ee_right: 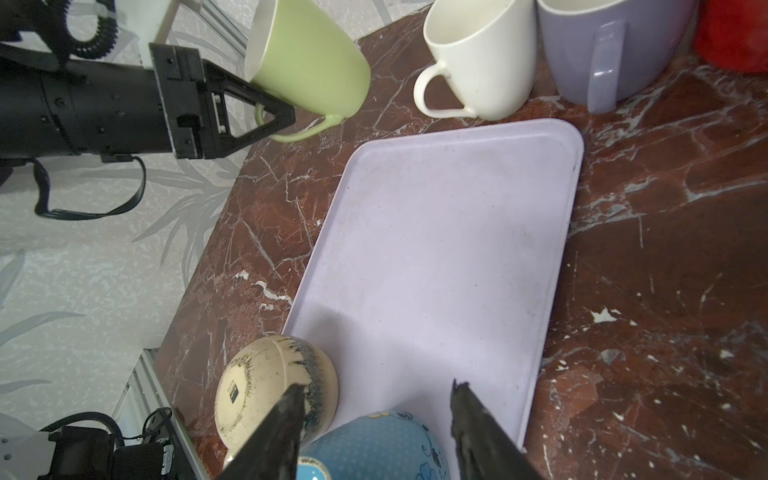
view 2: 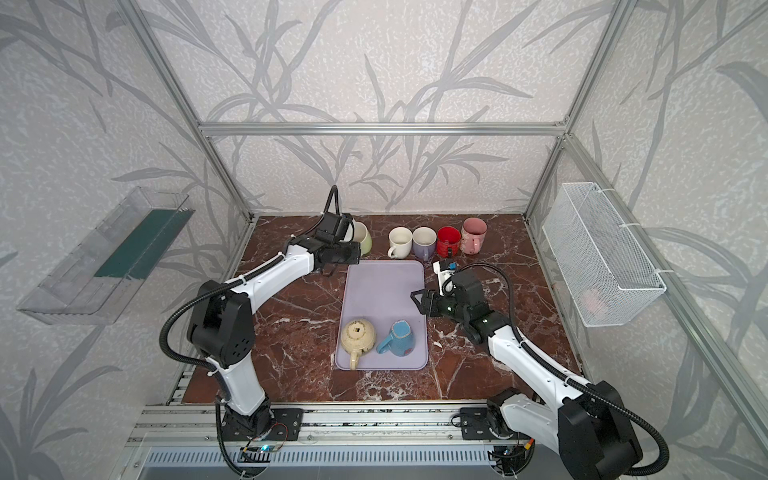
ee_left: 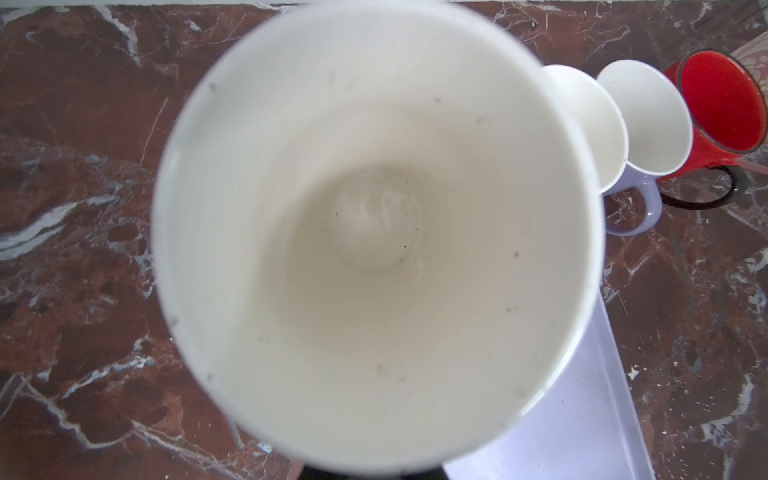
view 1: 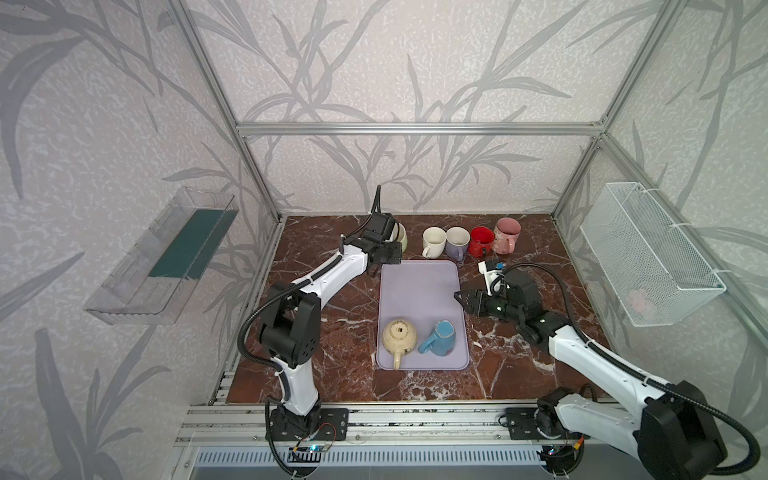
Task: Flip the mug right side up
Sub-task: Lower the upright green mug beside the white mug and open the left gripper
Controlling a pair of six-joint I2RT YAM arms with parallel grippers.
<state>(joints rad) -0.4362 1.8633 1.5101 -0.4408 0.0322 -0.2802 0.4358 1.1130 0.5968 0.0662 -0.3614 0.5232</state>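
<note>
The pale green ceramic mug sits tilted at the back left of the red marble table, mouth raised, beside a row of 4 upright mugs. The left claw is clamped on its handle, apparently to stand it upright; whether its base touches the table cannot be told. The right claw, jaws apart and empty, hovers over the lilac plastic tray, above a base-up speckled cream mug and blue dotted mug, likely next.

A lab test cell dressed as a home. Aluminium framing holds leaf-patterned wallpaper panels around a marble tabletop at lower centre
</note>
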